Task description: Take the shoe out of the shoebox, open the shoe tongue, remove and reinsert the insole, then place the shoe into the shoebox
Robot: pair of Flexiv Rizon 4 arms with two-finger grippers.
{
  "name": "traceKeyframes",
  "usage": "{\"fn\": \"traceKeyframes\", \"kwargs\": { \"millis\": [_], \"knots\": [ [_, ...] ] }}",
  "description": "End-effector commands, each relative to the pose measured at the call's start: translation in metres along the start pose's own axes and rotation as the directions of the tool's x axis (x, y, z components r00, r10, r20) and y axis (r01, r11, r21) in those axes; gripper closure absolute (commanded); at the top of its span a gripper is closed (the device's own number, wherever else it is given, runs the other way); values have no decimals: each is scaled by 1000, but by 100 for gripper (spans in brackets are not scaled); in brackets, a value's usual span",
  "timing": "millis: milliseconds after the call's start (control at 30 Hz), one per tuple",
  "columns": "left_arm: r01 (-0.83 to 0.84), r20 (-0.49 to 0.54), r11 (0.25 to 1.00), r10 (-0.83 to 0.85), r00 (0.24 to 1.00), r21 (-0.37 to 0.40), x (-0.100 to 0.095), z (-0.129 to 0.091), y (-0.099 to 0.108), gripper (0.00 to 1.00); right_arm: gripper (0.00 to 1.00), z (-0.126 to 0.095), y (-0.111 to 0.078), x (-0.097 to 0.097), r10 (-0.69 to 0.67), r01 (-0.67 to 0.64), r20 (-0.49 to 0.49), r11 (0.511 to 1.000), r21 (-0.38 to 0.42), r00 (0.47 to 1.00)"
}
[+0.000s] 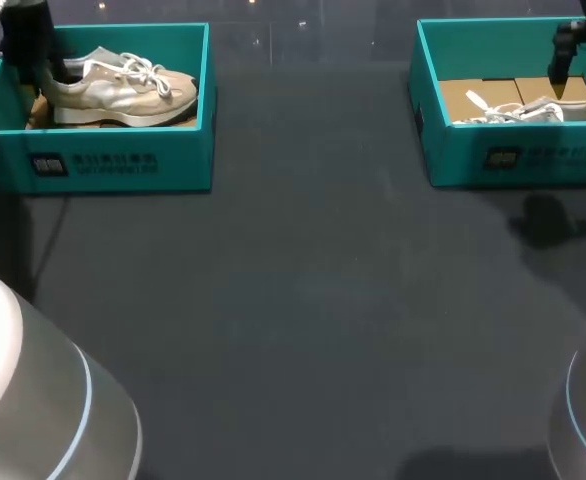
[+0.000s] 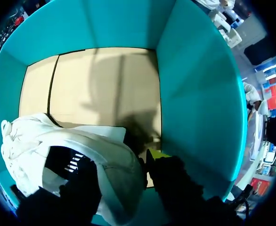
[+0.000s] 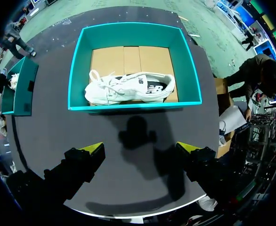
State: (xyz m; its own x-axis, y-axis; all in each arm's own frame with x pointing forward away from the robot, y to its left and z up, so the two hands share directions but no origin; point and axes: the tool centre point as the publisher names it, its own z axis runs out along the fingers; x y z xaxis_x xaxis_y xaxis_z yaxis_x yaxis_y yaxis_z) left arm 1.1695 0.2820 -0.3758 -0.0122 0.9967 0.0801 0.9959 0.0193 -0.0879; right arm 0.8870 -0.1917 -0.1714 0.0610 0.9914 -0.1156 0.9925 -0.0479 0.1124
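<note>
Because I cannot tell whether the left end effector clamps the heel of the beige lace-up sneaker, at ten o'clock, lifting may drop it; the right end effector gapes open.

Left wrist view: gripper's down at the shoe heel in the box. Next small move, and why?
I'd probably close firmly on the heel before any lift. The left gripper sits astride the heel of the beige shoe, low inside the left shoebox, but I cannot tell whether it is clamped. The shoe lies on the box floor, so lifting without a sure grip would likely slip off.
</note>
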Motion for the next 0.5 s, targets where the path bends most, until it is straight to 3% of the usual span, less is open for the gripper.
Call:
{"fn": "traceKeyframes", "kwargs": {
  "millis": [33, 500],
  "knots": [
    [-1, 5, 1000, 1, 1000, 3, 2, 0, 1, 100, 0, 0, -1, 0, 0, 0, 1, 1000, -1, 1000],
    [32, 58, 999, -32, 998, -1, 12, -28, 0, 100, 0, 0, -1, 0, 0, 0, 1, 1000, -1, 1000]
  ]
}}
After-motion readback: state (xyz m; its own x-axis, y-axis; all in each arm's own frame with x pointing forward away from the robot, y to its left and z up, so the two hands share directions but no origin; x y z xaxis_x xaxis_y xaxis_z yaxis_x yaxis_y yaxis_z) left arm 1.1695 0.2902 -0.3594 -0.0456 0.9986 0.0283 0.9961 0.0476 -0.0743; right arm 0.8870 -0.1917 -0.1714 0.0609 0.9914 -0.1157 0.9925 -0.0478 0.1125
